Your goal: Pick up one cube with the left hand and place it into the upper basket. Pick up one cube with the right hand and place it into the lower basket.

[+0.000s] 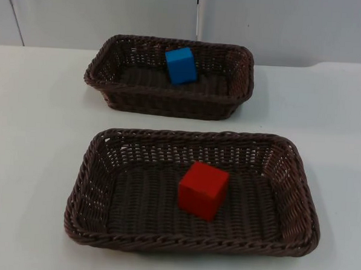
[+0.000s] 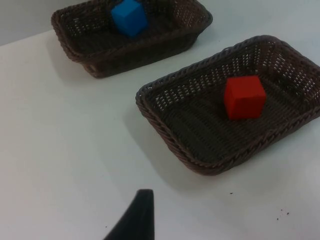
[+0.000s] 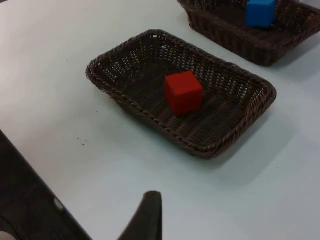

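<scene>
Both cubes sit in baskets: blue cube [image 1: 182,65] behind red cube [image 1: 203,189]; each end effector is empty.

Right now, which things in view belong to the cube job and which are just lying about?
Job things:
blue cube, in the upper basket
red cube, in the lower basket

Lying about:
nothing apart from the white table and grey wall

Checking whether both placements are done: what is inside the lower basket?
One red cube sits on the lower basket floor, right of centre. The weave under it is covered. The blue cube lies in the upper basket.
</scene>
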`<state>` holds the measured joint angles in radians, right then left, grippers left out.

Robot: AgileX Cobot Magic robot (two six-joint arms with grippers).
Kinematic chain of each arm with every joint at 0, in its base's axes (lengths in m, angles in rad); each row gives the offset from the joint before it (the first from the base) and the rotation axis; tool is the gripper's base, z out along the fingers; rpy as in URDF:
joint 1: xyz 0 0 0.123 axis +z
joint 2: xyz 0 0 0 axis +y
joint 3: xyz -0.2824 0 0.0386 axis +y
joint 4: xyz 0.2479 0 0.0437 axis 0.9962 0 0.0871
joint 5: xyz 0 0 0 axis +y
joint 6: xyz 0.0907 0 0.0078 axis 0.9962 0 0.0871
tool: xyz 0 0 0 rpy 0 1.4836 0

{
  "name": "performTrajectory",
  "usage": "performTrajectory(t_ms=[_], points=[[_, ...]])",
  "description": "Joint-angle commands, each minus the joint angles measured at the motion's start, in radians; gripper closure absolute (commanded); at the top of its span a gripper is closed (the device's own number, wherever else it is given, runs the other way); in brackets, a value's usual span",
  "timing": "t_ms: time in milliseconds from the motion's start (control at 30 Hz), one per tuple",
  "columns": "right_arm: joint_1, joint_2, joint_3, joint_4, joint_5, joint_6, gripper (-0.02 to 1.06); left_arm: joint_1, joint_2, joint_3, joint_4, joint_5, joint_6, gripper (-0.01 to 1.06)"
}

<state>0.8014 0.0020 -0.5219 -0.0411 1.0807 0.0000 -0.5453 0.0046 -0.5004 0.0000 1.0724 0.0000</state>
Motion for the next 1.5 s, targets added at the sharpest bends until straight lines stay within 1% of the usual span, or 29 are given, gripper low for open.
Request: performTrajectory(t_ms=[0, 300, 333, 400, 433, 600, 767, 1467], points=[[0.001, -0.002, 0.007, 0.003, -0.003, -0.008, 0.18, -0.001, -0.005, 0.005, -0.012, 0.003, 0.000, 0.00], [0.001, -0.002, 0.007, 0.004, -0.003, 0.000, 0.18, -0.001, -0.005, 0.005, -0.012, 0.003, 0.000, 0.00], [0.001, -0.002, 0.007, 0.004, -0.003, 0.000, 0.14, -0.001, -0.005, 0.005, -0.012, 0.003, 0.000, 0.00], [0.001, -0.002, 0.007, 0.004, -0.003, 0.000, 0.00, -0.001, -0.005, 0.005, -0.012, 0.003, 0.000, 0.00], [0.001, -0.002, 0.007, 0.004, -0.003, 0.000, -0.01, -0.001, -0.005, 0.005, -0.012, 0.003, 0.000, 0.00], [0.001, -0.002, 0.007, 0.002, -0.002, 0.009, -0.01, -0.001, -0.005, 0.005, -0.012, 0.003, 0.000, 0.00], [0.001, -0.002, 0.007, 0.027, -0.004, 0.009, -0.01, -0.001, -0.005, 0.005, -0.012, 0.003, 0.000, 0.00], [0.001, -0.002, 0.007, 0.027, -0.004, 0.009, -0.01, -0.001, -0.005, 0.005, -0.012, 0.003, 0.000, 0.00]])
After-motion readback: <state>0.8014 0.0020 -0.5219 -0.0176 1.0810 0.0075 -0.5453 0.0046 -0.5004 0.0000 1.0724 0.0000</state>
